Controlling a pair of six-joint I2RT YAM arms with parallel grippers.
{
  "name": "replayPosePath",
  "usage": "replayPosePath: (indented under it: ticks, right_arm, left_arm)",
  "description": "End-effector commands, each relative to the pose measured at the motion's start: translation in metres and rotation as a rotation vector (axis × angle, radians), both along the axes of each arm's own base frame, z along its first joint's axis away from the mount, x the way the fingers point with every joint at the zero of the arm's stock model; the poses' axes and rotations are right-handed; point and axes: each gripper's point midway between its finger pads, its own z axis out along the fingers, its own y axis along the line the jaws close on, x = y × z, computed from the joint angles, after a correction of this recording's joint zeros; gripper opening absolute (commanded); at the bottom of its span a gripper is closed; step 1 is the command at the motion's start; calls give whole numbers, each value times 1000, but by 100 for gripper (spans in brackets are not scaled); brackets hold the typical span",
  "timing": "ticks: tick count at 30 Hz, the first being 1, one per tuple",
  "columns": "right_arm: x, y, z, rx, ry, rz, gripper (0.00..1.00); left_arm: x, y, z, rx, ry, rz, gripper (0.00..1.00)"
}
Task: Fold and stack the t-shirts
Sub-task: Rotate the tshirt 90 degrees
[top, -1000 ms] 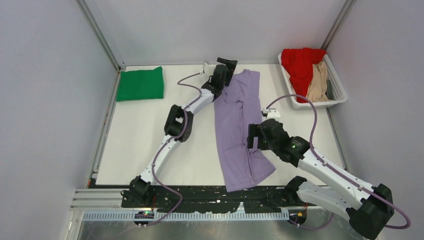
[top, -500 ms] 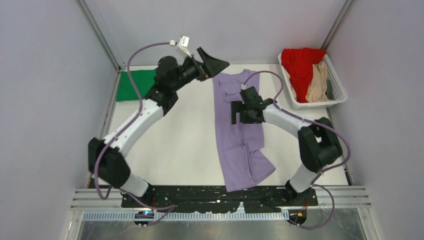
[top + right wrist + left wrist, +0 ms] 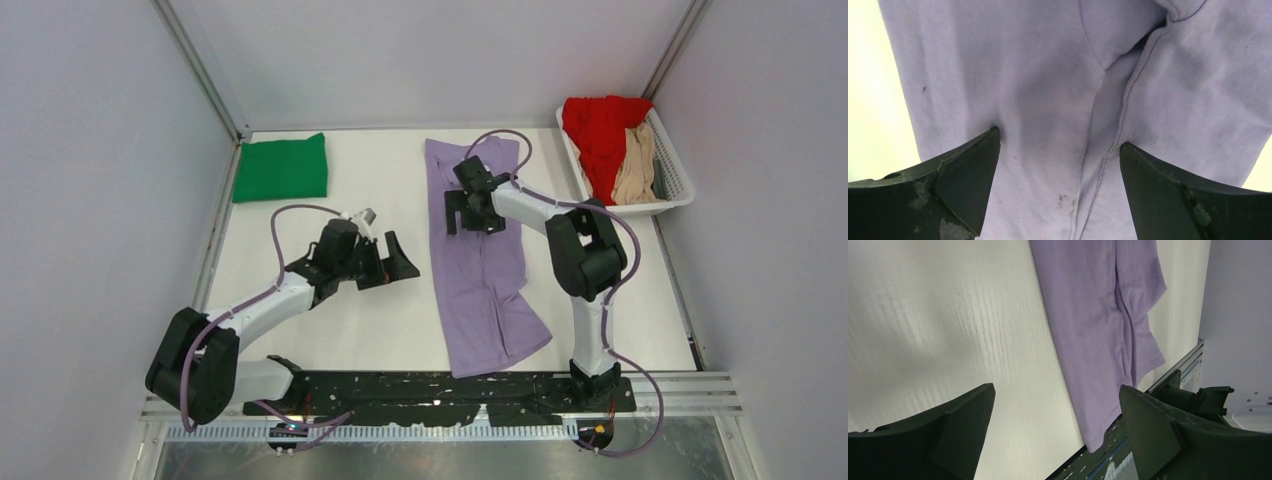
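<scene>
I am working on the long lavender soft-cloth t-shirt (image 3: 480, 285), which lies as a narrow strip mid-table, well apart from the folded bright green cloth shirt (image 3: 281, 168) at the far left. My right gripper (image 3: 468, 226) is spread wide over its upper part, empty. My left gripper (image 3: 403, 258), equally wide and empty, hovers beside it. Next, I judge, both must pinch one end and fold it over
</scene>
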Motion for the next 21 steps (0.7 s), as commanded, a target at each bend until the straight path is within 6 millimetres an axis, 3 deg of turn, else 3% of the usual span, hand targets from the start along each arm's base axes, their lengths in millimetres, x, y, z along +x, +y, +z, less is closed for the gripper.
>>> replayPosePath:
  ticks: [1, 2, 5, 8, 13, 14, 15, 16, 17, 18, 19, 20, 21]
  right_arm:
    - [27, 10, -30, -17, 41, -86, 97]
    - [45, 19, -23, 4, 10, -105, 96]
    - [71, 32, -5, 28, -23, -137, 95]
    - [104, 52, 26, 108, -104, -167, 96]
    - [121, 65, 84, 202, -214, -157, 95]
    - [115, 61, 103, 209, -240, -153, 95]
    - [113, 58, 139, 235, -305, -146, 96]
    - [101, 47, 127, 197, -284, -154, 95]
    - [95, 41, 167, 233, -366, -152, 95]
    - [81, 28, 150, 195, -348, -164, 95]
    - [55, 13, 148, 175, -341, -163, 95]
    - [49, 5, 155, 177, -374, -171, 95]
    - [21, -14, 149, 151, -365, -182, 95]
  left_arm:
    - [8, -9, 44, -85, -126, -26, 100]
    - [5, -5, 39, -58, -97, -22, 100]
    - [0, -2, 37, -33, -81, -32, 100]
    - [-3, 1, 37, -17, -82, -37, 100]
    - [-19, -3, 32, 3, -41, -121, 100]
    - [-26, -7, 29, 6, -25, -146, 99]
    - [-32, -11, 26, 11, -11, -171, 99]
    - [-37, -15, 23, 16, 1, -193, 98]
    - [-45, -19, 19, 21, 15, -218, 97]
    - [-52, -24, 16, 26, 27, -240, 95]
    - [-58, -28, 12, 34, 38, -259, 94]
    - [-64, -32, 8, 44, 47, -274, 93]
    - [-70, -36, 4, 57, 57, -289, 92]
